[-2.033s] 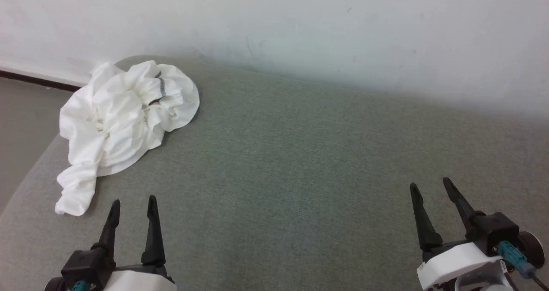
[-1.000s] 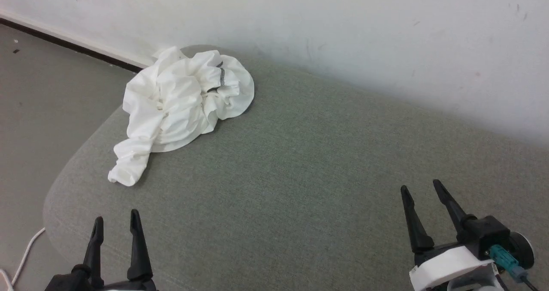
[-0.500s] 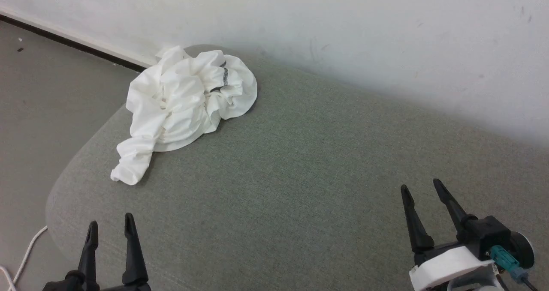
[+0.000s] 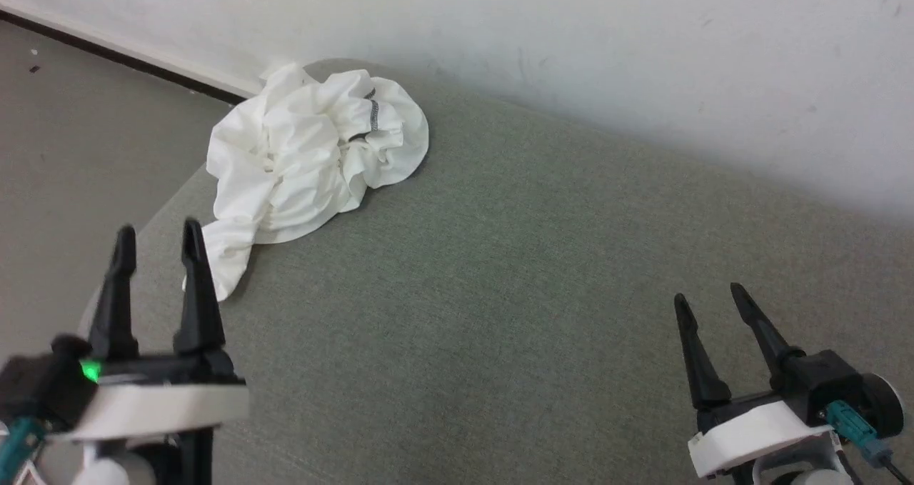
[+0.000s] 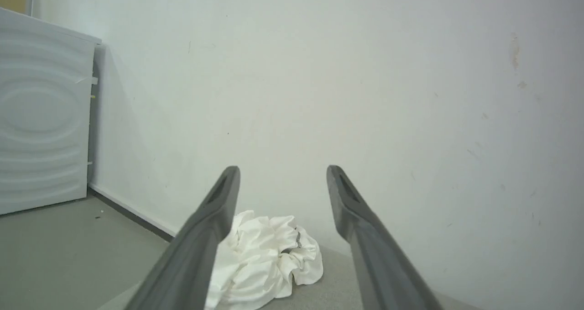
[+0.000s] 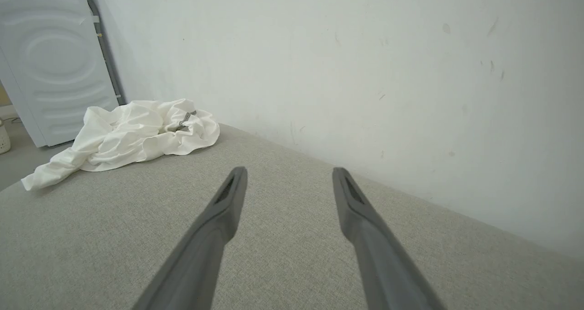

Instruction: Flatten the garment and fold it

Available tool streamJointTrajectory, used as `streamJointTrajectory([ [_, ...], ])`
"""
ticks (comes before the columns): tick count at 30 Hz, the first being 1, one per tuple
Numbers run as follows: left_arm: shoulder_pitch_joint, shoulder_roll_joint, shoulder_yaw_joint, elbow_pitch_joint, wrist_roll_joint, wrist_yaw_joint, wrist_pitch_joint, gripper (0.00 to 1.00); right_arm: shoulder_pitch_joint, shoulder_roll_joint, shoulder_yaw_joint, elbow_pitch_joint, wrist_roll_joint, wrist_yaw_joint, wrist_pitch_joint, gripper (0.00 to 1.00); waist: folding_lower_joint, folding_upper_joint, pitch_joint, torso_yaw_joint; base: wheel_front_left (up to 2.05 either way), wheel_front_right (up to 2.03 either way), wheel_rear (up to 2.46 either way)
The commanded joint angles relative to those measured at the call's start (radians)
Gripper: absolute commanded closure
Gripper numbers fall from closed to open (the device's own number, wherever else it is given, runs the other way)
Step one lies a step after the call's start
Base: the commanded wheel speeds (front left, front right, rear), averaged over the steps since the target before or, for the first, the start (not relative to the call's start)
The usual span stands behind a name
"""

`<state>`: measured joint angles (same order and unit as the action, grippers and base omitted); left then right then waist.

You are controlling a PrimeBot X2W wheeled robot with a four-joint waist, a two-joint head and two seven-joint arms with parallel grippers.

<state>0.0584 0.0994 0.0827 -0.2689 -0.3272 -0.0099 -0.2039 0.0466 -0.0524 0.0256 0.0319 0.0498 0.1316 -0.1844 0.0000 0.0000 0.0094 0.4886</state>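
Note:
The garment (image 4: 307, 156) is a crumpled white heap at the far left corner of the grey-green padded surface (image 4: 514, 278), with a strip of dark zigzag stitching on top and one sleeve trailing toward the near edge. My left gripper (image 4: 157, 236) is raised and open, its fingertips just left of that sleeve end, holding nothing. In the left wrist view the garment (image 5: 264, 260) lies ahead and below, between the fingers. My right gripper (image 4: 703, 293) hovers open and empty at the lower right, far from the cloth. The right wrist view shows the garment (image 6: 127, 136) at its left.
A white wall (image 4: 571, 42) runs close behind the surface. Bare grey floor (image 4: 78, 135) lies to the left, past the surface's rounded corner. A white ribbed appliance (image 5: 43, 118) stands on the floor against the wall further left.
My left gripper has risen and moved forward toward the trailing sleeve. The head camera shifted a little. The right gripper has shifted a little too; the garment has stayed put.

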Motion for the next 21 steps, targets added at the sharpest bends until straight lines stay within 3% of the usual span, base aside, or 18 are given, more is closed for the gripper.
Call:
streamJointTrajectory([
  [1,-0.081,0.037,0.002,-0.016,-0.003,-0.014,0.041,0.00,-0.008,0.002,-0.005,-0.017,-0.012,-0.001,0.008,0.00,0.0000,0.0000,0.035,-0.005,0.00,0.00,0.00],
  [7,-0.367,0.171,0.005,0.050,-0.018,-0.051,0.228,0.00,-0.031,0.002,-0.019,-0.103,-0.042,-0.001,0.056,0.00,0.0000,0.0000,0.120,-0.015,0.00,0.00,0.00],
  [14,-0.682,0.295,-0.020,0.284,-0.080,-0.095,0.380,0.00,-0.072,0.002,-0.016,-0.240,-0.087,-0.001,0.132,0.00,0.0000,0.0000,0.244,-0.038,0.00,0.00,0.00],
  [21,-0.860,0.362,-0.059,0.500,-0.116,-0.111,0.457,0.00,-0.103,-0.017,-0.004,-0.341,-0.111,-0.001,0.195,0.00,0.0000,0.0000,0.332,-0.062,0.00,0.00,0.00],
])
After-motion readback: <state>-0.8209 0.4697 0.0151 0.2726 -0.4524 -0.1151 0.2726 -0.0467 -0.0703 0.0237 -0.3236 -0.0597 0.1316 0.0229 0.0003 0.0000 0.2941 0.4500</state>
